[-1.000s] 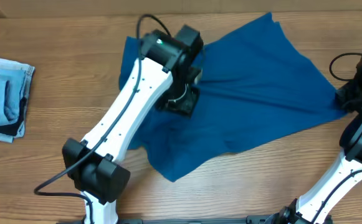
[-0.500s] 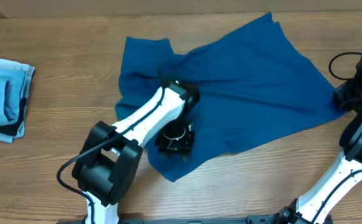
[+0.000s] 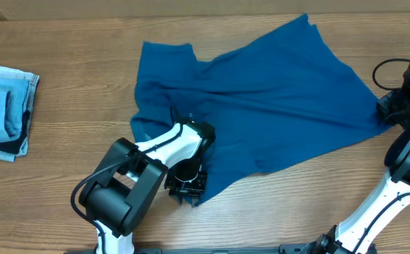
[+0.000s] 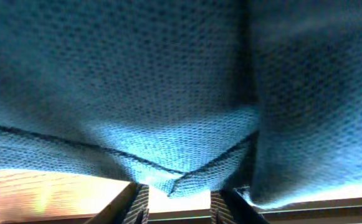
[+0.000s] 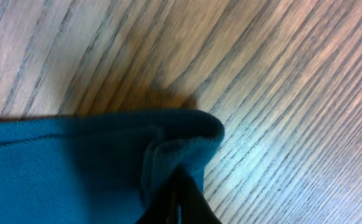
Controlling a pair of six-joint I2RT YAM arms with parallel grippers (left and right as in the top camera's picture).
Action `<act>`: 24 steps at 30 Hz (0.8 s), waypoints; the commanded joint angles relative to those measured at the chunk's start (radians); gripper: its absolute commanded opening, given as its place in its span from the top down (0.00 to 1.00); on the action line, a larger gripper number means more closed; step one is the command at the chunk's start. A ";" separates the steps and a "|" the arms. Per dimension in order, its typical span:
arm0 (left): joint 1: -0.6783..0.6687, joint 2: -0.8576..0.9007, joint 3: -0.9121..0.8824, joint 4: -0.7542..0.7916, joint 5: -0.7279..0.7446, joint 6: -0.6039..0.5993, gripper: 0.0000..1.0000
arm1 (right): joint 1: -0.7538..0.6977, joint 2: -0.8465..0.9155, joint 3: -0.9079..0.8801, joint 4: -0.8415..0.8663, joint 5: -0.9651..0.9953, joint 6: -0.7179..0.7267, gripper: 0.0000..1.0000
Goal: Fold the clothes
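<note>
Spread rumpled across the middle of the brown wood-grain table (image 3: 70, 162): a large deep teal-blue short-sleeved shirt of soft fabric (image 3: 275, 99), reaching from left of centre almost to the right edge, with one pointed corner toward the far side and a loose flap toward the near side. Lies mostly flat, with long creases fanning out from the right-hand corner. At that corner, the black right gripper (image 3: 387, 109), low over the table; jaws together, clamped on a small folded bit of the shirt's hem, plain in the right wrist view, with bare wood grain above and to the right of the fold. At the near flap, the left gripper (image 3: 185, 185), pointing down at the cloth's edge just beside bare table, the white arm (image 3: 155, 144) folded back sharply toward the near side. In the left wrist view, knit fabric filling nearly everything, a stitched hem corner drooping between the two fingers (image 4: 138, 208); jaws apart, a pale gap showing beneath the corner; cannot tell whether either finger touches the cloth. At the left edge of the table, well apart from the shirt, a folded stack of pale blue denim with a dark lower edge (image 3: 3, 106).
</note>
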 commanded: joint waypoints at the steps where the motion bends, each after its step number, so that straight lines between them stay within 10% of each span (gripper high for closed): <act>1: -0.003 0.012 -0.026 0.086 -0.024 -0.003 0.68 | 0.002 0.001 0.003 0.003 -0.009 0.005 0.96; 11: 0.047 -0.054 -0.024 0.109 -0.066 -0.060 0.95 | 0.002 0.001 0.003 0.008 -0.009 0.005 0.87; 13: 0.070 -0.139 -0.010 0.115 -0.078 -0.060 0.82 | 0.002 0.001 0.003 0.011 -0.010 0.005 0.76; 15: 0.102 -0.232 0.005 0.116 -0.107 -0.060 0.67 | 0.002 0.001 0.003 0.010 -0.010 0.005 0.37; 18: 0.164 -0.331 0.006 0.102 -0.134 -0.067 0.50 | -0.006 0.001 0.003 0.010 -0.009 0.006 0.05; 24: 0.229 -0.360 0.005 0.121 -0.230 -0.065 0.41 | -0.065 -0.024 0.025 0.010 -0.127 0.003 0.05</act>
